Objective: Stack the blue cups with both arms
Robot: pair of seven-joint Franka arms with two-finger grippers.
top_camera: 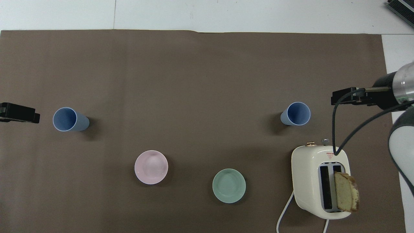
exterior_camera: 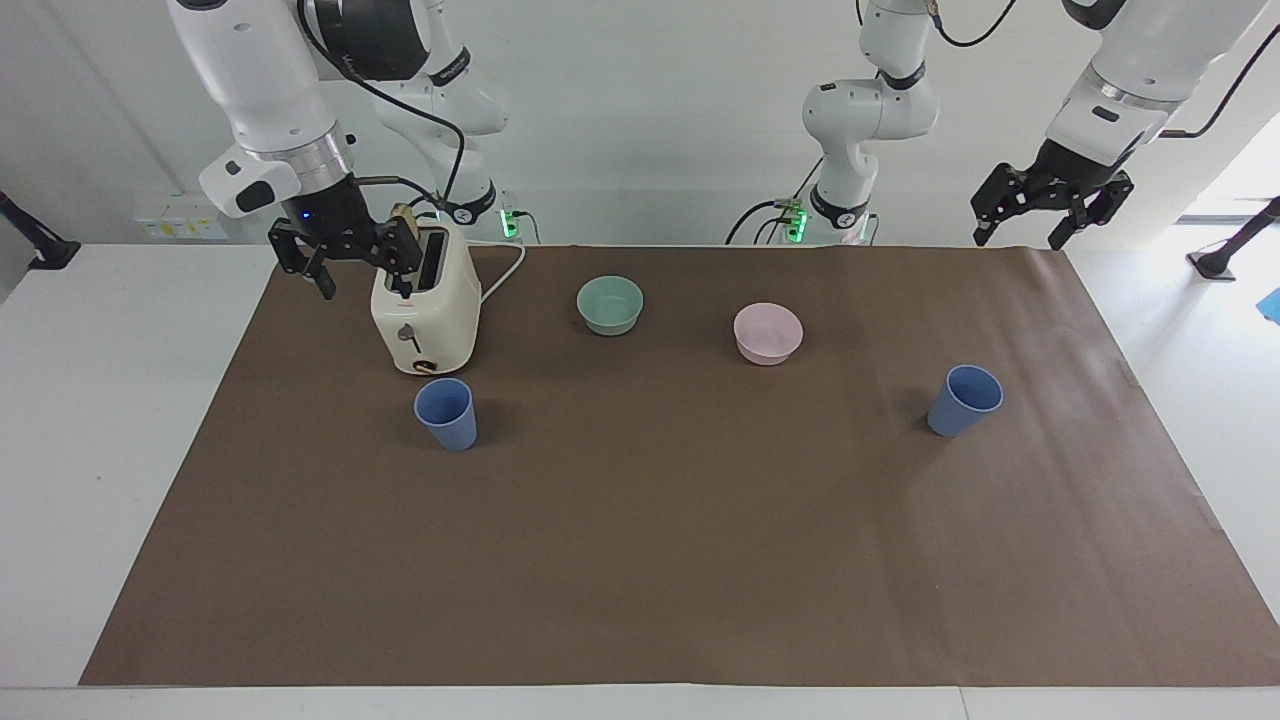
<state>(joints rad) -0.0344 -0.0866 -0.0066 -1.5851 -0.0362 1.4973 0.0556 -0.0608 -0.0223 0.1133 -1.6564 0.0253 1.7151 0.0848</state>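
1. Desk [exterior_camera: 120, 420] covered by a brown mat [exterior_camera: 660, 560]. The landmark used below is the toaster [exterior_camera: 425, 310], which sits toward the right arm's end with a slice of bread [top_camera: 346, 191] standing in one slot.
2. Cup A [exterior_camera: 446, 412] stands upright on the mat just beside the toaster, farther from the robots than it, not touching it.
3. Cup B [exterior_camera: 964, 400] stands upright, well apart from the toaster, toward the left arm's end. The cups are not yet stacked, and neither is held.
4. Green bowl [exterior_camera: 610, 304] sits beside the toaster toward the left arm's end. Pink bowl [exterior_camera: 768, 332] comes next along that line, between the green bowl and cup B.
5. Right gripper [exterior_camera: 355, 262] hangs in the air near the toaster, well above the height of its top. Its fingers look spread and hold nothing.
6. Left gripper [exterior_camera: 1050, 210] is raised over the mat's edge at the left arm's end, well apart from the toaster. Its fingers are spread and empty.
7. Risks, as judged from here:
   - The right gripper could clip the toaster or the bread on its way down to cup A, because there is little room between them.
   - The toaster's cord [exterior_camera: 505, 272] lies near the right arm's path.
   - The cups are light and tapered, so an off-centre grip could tip one or let it slip.
   - A carried cup could knock a bowl if it travels low.
   - A tilted cup may jam on the other's rim instead of nesting.
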